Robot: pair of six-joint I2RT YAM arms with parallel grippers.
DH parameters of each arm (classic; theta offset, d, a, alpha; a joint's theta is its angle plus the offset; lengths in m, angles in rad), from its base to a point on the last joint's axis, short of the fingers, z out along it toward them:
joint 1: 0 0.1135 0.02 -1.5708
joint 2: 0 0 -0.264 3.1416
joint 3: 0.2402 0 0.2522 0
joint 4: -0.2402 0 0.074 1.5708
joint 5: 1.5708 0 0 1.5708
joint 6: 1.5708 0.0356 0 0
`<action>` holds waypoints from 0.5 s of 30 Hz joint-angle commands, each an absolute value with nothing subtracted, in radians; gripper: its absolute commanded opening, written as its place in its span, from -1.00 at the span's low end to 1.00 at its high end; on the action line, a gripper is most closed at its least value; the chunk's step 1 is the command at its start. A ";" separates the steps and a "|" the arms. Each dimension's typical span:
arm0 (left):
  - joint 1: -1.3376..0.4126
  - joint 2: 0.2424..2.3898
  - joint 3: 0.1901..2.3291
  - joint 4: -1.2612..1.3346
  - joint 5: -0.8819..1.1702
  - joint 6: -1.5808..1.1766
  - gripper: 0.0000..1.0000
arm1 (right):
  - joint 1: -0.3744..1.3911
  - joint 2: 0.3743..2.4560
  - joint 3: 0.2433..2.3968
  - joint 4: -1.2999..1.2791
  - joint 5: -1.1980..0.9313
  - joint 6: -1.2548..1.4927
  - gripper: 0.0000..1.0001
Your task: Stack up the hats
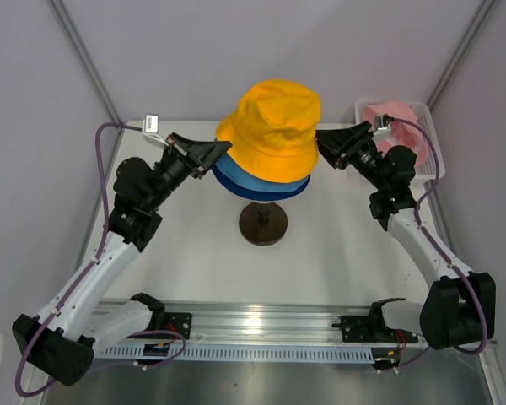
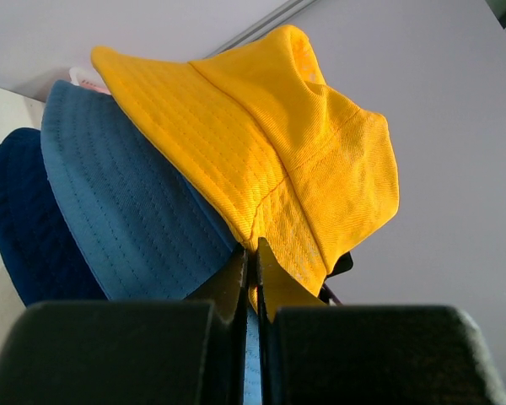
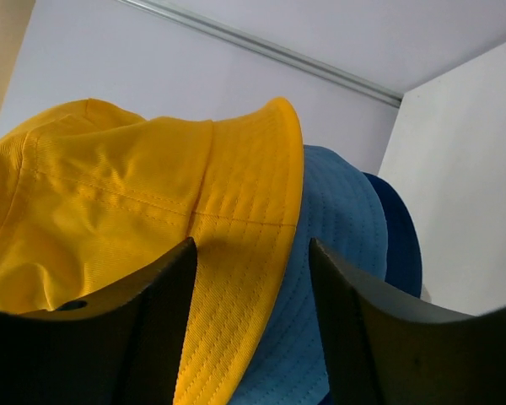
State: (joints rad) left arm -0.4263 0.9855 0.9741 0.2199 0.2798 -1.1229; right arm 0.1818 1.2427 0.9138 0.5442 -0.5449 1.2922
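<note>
A yellow-orange hat (image 1: 274, 126) sits on top of a light blue hat (image 1: 261, 185) and a dark blue hat (image 1: 222, 171), stacked over a stand with a dark round base (image 1: 263, 224). My left gripper (image 1: 223, 153) is shut on the yellow hat's brim (image 2: 274, 245) at its left side. My right gripper (image 1: 322, 142) is open, its jaws either side of the yellow brim (image 3: 244, 278) at the right. A pink hat (image 1: 396, 126) lies in the white basket. The three stacked hats show in both wrist views; the light blue hat (image 2: 118, 211) (image 3: 337, 253) lies under the yellow one.
A white mesh basket (image 1: 430, 135) stands at the back right corner. Grey walls close in the table on three sides. A metal rail (image 1: 261, 325) with the arm bases runs along the near edge.
</note>
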 commanded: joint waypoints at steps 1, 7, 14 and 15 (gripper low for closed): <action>-0.431 0.989 0.968 0.201 0.267 -1.085 -0.99 | 0.207 1.262 0.916 0.640 -0.529 1.356 0.14; -0.431 1.009 0.968 0.210 0.284 -1.088 -0.99 | 0.213 1.263 0.897 0.670 -0.537 1.396 -0.25; -0.431 0.988 0.950 0.170 0.261 -1.055 -0.99 | 0.215 1.238 0.891 0.632 -0.518 1.362 -1.00; -0.430 0.980 0.948 0.161 0.249 -1.046 -0.99 | 0.213 1.236 0.888 0.606 -0.517 1.352 -1.00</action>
